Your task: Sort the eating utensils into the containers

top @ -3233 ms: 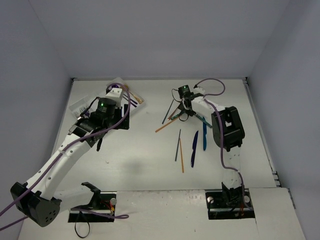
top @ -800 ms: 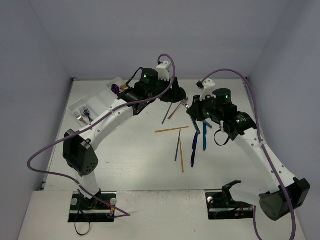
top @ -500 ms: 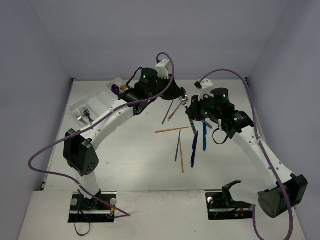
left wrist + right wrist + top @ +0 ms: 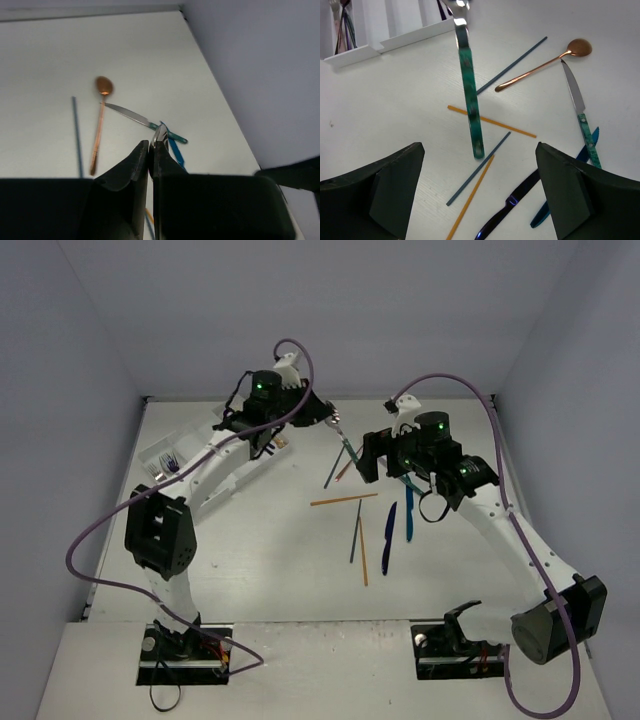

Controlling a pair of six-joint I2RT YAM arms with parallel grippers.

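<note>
One teal-handled silver utensil (image 4: 470,100) dangles pinched between the left fingers (image 4: 134,172); carry it slowly to the translucent white plastic tray (image 4: 405,39). Right fingers (image 4: 385,192) gape, empty.

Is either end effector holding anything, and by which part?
Left end effector pinches the teal-handled utensil by its silver end, handle hanging free. Right end effector is open, empty.

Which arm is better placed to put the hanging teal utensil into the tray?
Left. The left tool is shut on the silver end of the teal utensil, which hangs above the table. The tray lies on that arm's side. The right tool is open, holding nothing.
</note>
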